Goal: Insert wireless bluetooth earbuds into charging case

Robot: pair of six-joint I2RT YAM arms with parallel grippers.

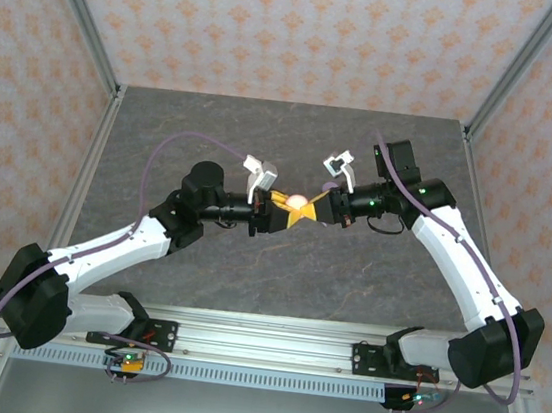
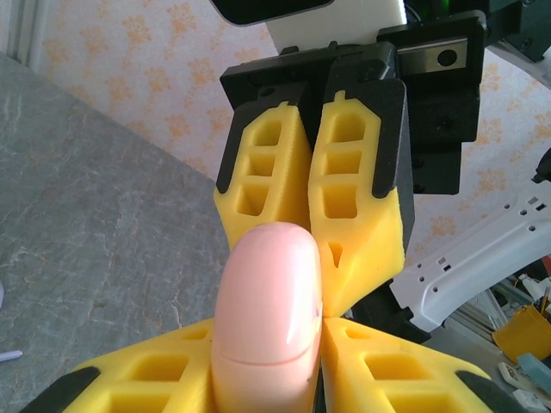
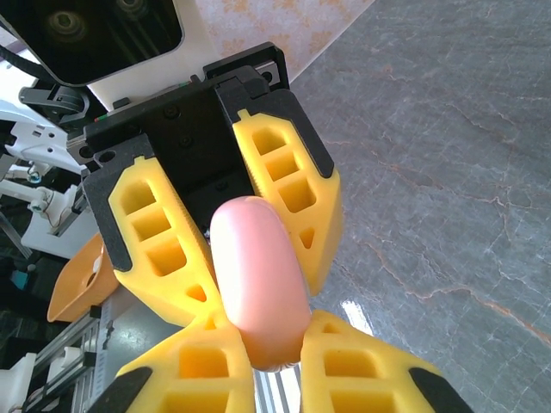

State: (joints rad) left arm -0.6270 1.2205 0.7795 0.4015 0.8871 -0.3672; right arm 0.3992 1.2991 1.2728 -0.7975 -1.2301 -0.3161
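Note:
A salmon-pink charging case (image 1: 299, 201), lid closed with its seam showing (image 2: 267, 353), hangs in mid-air over the table's middle, between both grippers, which meet tip to tip. My right gripper (image 3: 271, 331) is shut on the case's near end (image 3: 263, 284), its yellow fingertips (image 2: 344, 249) close together on the case's far edge in the left wrist view. My left gripper (image 2: 271, 344) flanks the case loosely, with a thin dark gap beside its right finger (image 2: 387, 370). From the right wrist, the left fingers (image 3: 164, 249) stand apart on either side. The earbuds are out of view.
The grey stone-patterned table (image 1: 293, 148) lies well below the case. Metal frame posts (image 1: 88, 17) stand at its back corners before patterned walls. An aluminium rail (image 1: 269, 342) with both arm bases runs along the near edge.

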